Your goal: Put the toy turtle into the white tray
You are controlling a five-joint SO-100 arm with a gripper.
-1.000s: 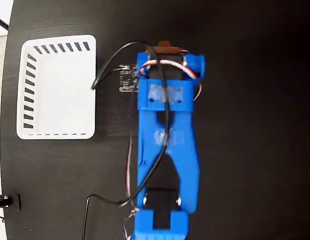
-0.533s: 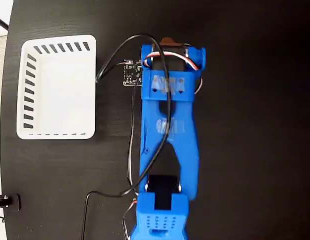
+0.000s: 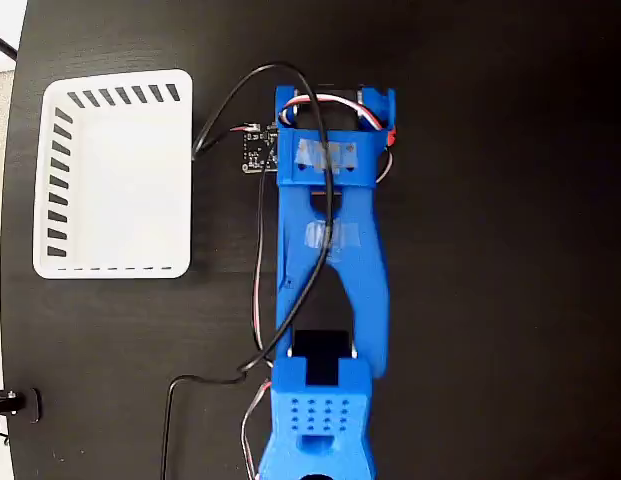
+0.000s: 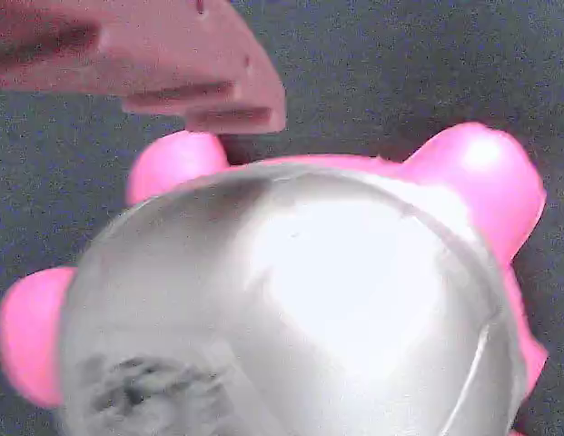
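Beneath the blue arm (image 3: 328,260) the toy turtle (image 4: 291,300) hides; jaws' state seemingly unreadable.

1. A rectangular white plastic tray with slotted sides (image 3: 115,172) sits at the left on the black table (image 3: 510,250).
2. The blue arm (image 3: 328,270) stretches up the middle, right of the tray, wires looping over it.

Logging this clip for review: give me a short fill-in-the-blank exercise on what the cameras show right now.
1. In the fixed view the white tray holds ____.
2. The tray lies to the ____ of the blue arm in that view.
3. In the wrist view the toy turtle sits on a ____ table.
4. Its legs look ____ there.

Missing words: nothing; left; dark; pink
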